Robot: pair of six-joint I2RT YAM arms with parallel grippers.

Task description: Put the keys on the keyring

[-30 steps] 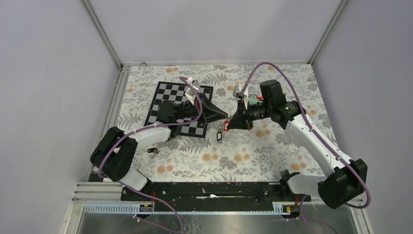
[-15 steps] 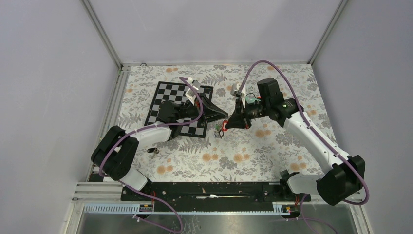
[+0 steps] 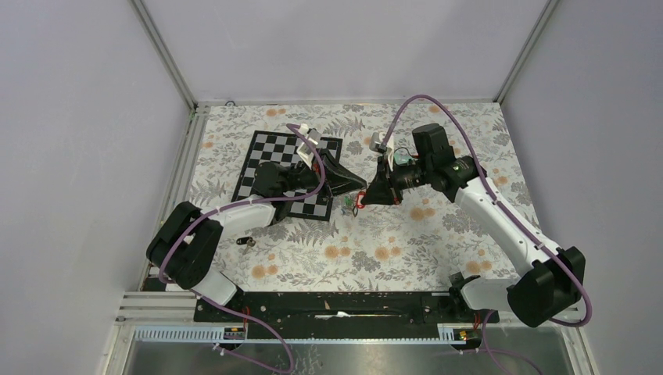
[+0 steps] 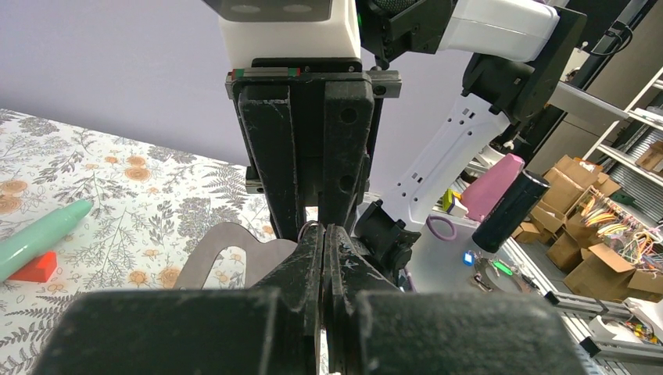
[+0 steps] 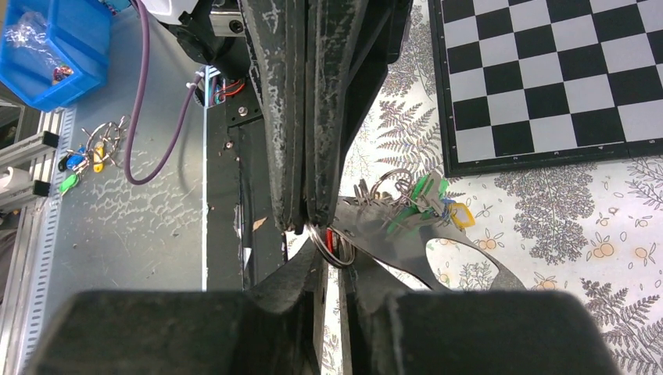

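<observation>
My two grippers meet tip to tip over the flowered table's middle. The left gripper (image 3: 360, 186) is shut, and a thin grey wire of the keyring (image 4: 311, 228) shows at its tip (image 4: 324, 233). In the right wrist view the keyring (image 5: 338, 251) runs from the left fingertips (image 5: 301, 219) into my right gripper (image 5: 332, 264), which is open a crack. The keys (image 5: 422, 205), with green, yellow and blue tags, hang off the ring to the right, and a red tag (image 5: 329, 237) sits at the jaws. The bunch (image 3: 352, 205) hangs just under the tips.
A checkerboard mat (image 3: 270, 164) lies under the left arm. The teal tube beside a red block (image 4: 43, 234) lies behind the right wrist. A small dark object (image 3: 245, 241) lies near the left arm. A blue bin (image 5: 47, 43) and another key bunch (image 5: 84, 152) lie beyond the table edge.
My right gripper has moved slightly left and away with the key bunch, still at the left gripper's tip. The left arm has stayed still.
</observation>
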